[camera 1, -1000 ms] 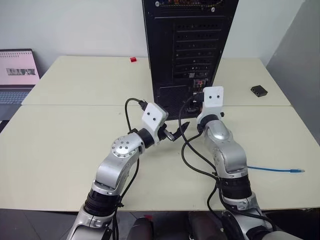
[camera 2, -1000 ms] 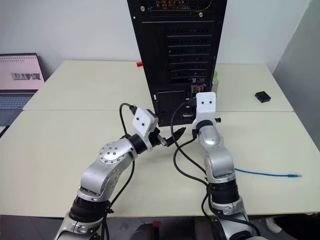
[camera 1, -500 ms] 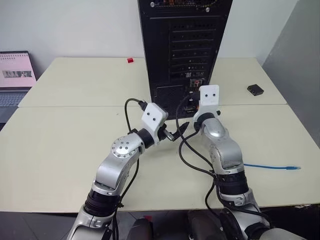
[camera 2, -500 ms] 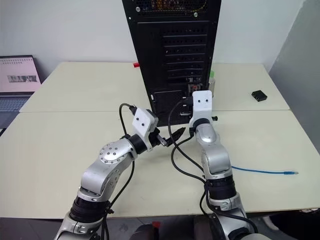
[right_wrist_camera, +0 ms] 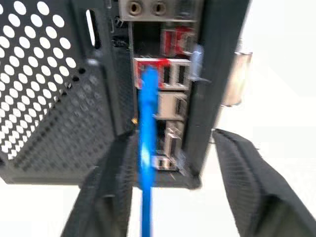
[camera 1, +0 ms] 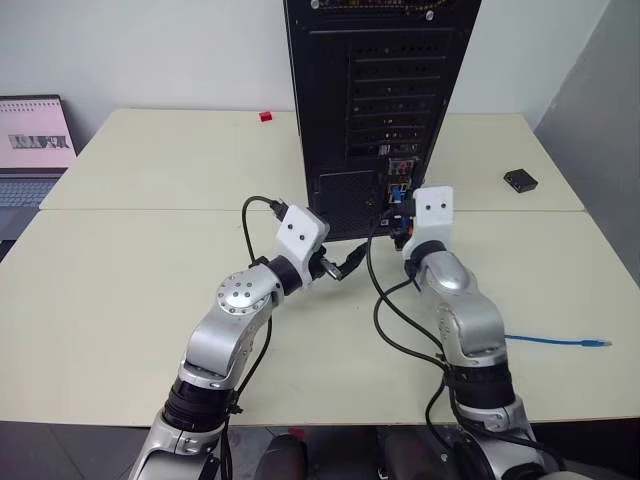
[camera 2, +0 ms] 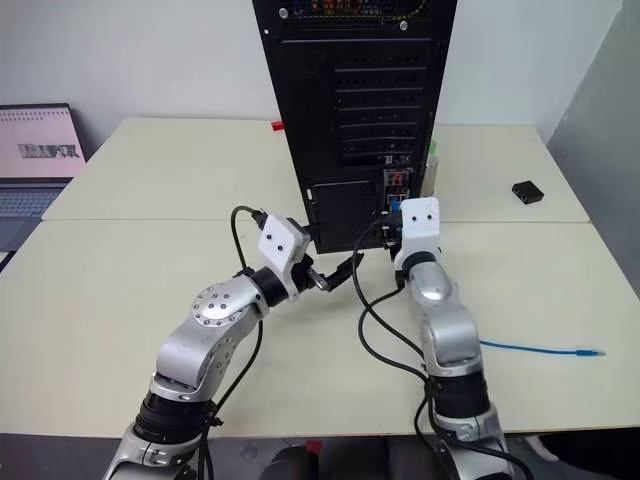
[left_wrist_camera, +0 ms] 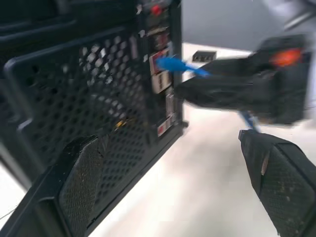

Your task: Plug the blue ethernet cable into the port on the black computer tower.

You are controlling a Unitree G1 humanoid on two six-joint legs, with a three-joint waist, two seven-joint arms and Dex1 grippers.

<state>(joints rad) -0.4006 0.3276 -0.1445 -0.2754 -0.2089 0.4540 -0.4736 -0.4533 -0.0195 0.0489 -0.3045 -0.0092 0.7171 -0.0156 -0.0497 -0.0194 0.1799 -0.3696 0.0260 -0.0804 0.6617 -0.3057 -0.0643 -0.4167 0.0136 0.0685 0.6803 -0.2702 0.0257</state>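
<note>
Straight ahead of the right gripper (right_wrist_camera: 170, 197), the thin bright-blue ethernet cable (right_wrist_camera: 147, 123) runs up into the small dark port (right_wrist_camera: 148, 74) on the tall black metal computer tower (camera 1: 380, 110) — the plug looks seated. Its black fingers (right_wrist_camera: 247, 187) are spread, the cord passing between them untouched. Left gripper (left_wrist_camera: 182, 192) hangs wide open beside. Judged step: release after insertion; next, back away without snagging the cord, whose free end (camera 1: 590, 343) trails on the cream table (camera 1: 120, 280).
</note>
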